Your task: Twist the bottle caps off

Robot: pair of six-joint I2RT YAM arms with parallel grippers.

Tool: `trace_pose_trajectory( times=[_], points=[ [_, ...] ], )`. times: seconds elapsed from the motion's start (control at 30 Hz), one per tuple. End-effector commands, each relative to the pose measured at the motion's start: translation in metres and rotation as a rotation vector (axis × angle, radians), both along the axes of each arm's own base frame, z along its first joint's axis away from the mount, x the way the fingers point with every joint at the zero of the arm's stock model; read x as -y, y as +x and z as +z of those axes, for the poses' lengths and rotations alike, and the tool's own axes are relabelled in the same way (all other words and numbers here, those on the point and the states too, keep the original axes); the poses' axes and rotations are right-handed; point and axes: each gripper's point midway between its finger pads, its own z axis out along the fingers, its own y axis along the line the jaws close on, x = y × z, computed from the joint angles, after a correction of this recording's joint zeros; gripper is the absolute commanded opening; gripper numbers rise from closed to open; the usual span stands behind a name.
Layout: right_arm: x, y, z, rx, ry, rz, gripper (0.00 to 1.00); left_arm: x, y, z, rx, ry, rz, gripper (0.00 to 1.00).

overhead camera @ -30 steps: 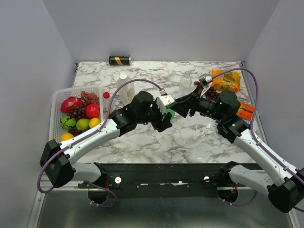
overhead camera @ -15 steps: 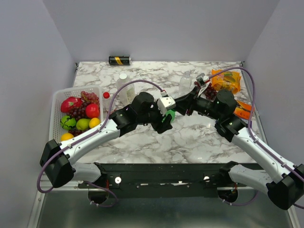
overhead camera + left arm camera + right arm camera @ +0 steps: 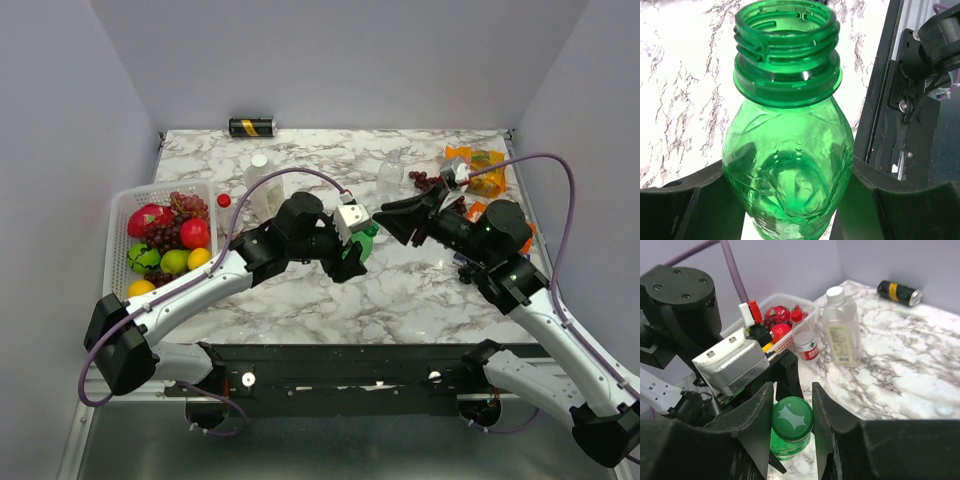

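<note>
Left arm [image 3: 190, 290] stretched inward over mid-table, left gripper [image 3: 788, 187] clamped around green bottle [image 3: 787, 140], right arm [image 3: 545, 315] bent inward, right gripper [image 3: 792, 405] pinched green cap [image 3: 792, 419], just beside left gripper.

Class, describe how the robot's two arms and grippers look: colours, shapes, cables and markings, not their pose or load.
The left arm and right arm have white rounded shells joined by black cylindrical joints. A purple cable loops along each. The left gripper and right gripper are matte black with two broad fingers. A silvery camera box tops the left wrist.
</note>
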Motion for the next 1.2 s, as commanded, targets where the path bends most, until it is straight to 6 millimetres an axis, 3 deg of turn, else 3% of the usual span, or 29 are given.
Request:
trace_pose_trajectory(
  times=[0.0, 0.13, 0.23, 0.3, 0.33, 0.5, 0.63, 0.7, 0.73, 0.97, 1.1, 1.17],
  points=[
    [0.017, 0.001, 0.021, 0.073, -0.006, -0.074, 0.29, 0.005, -0.002, 0.012, 0.004, -0.034, -0.035, 0.18],
    [0.028, 0.001, 0.029, 0.079, 0.01, -0.13, 0.29, -0.001, 0.012, 0.01, 0.047, -0.002, 0.036, 0.17],
    [0.043, 0.009, 0.014, 0.029, -0.028, -0.229, 0.29, -0.016, 0.028, 0.021, 0.092, -0.005, 0.139, 0.16],
    [0.047, 0.013, -0.003, -0.013, -0.062, -0.261, 0.29, -0.031, 0.046, 0.03, 0.087, -0.038, 0.231, 0.16],
    [0.047, 0.016, -0.021, -0.048, -0.087, -0.27, 0.29, -0.036, 0.051, 0.043, 0.098, -0.076, 0.258, 0.16],
    [0.052, 0.037, -0.086, -0.185, -0.149, -0.36, 0.3, -0.068, 0.077, 0.056, 0.119, -0.125, 0.41, 0.16],
    [0.042, 0.051, -0.141, -0.28, -0.2, -0.39, 0.31, -0.068, 0.077, 0.057, 0.124, -0.133, 0.409, 0.17],
    [0.033, 0.059, -0.157, -0.289, -0.235, -0.419, 0.31, -0.066, 0.077, 0.055, 0.115, -0.132, 0.397, 0.17],
    [0.027, 0.065, -0.182, -0.339, -0.293, -0.425, 0.31, -0.064, 0.077, 0.051, 0.103, -0.126, 0.394, 0.17],
    [0.01, 0.094, -0.244, -0.406, -0.402, -0.52, 0.3, -0.059, 0.075, 0.048, 0.083, -0.125, 0.369, 0.17],
    [0.006, 0.106, -0.266, -0.415, -0.426, -0.559, 0.3, -0.059, 0.074, 0.048, 0.081, -0.127, 0.363, 0.17],
    [0.007, 0.114, -0.267, -0.403, -0.42, -0.591, 0.31, -0.059, 0.073, 0.05, 0.084, -0.131, 0.358, 0.17]
  ],
)
